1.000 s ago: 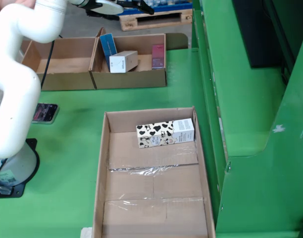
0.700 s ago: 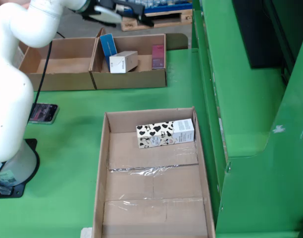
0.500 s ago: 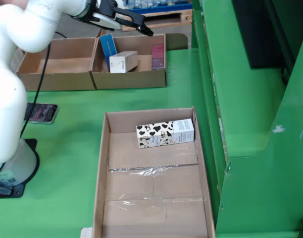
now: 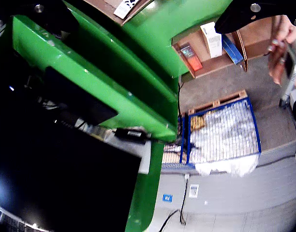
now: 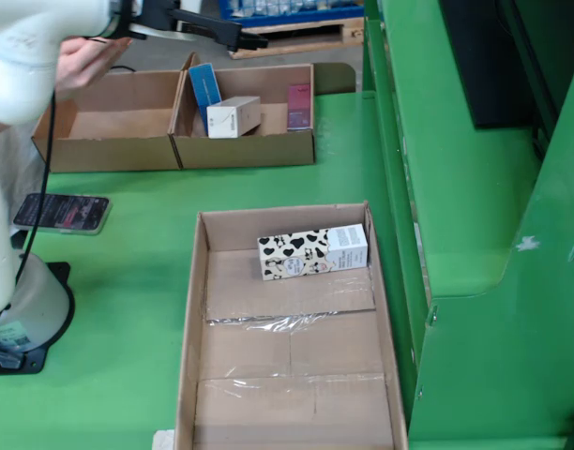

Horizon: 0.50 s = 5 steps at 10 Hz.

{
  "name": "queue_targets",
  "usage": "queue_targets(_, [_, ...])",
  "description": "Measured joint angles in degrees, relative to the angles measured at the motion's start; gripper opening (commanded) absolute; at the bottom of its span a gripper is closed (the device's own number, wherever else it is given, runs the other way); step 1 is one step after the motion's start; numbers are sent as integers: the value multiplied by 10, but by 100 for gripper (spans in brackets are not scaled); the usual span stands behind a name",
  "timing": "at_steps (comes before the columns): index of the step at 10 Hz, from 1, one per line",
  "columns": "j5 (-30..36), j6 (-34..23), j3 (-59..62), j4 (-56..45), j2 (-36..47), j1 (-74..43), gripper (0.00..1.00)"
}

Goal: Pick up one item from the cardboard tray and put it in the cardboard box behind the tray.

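A long cardboard tray (image 5: 201, 309) lies at the front of the green table and holds one cow-patterned carton (image 5: 312, 253) near its far end. Behind it stands a cardboard box (image 5: 245, 148) holding a blue box (image 5: 204, 89), a white box (image 5: 234, 116) and a pink box (image 5: 299, 105). This box also shows in the wrist view (image 4: 208, 67). My gripper (image 5: 254, 40) hovers above the back box, open and empty. In the wrist view the gripper (image 4: 145, 8) has its fingers wide apart at the top corners.
A second, empty cardboard box (image 5: 109, 141) stands left of the filled one. A person's hand (image 5: 81, 58) is beside the arm, and it also shows in the wrist view (image 4: 282, 43). A phone (image 5: 62, 213) lies on the table at left. A green machine frame (image 5: 475, 187) borders the right side.
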Motion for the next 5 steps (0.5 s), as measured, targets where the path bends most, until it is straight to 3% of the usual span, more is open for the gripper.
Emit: queue_targets(5, [134,-51,-132,134,137,-135,100])
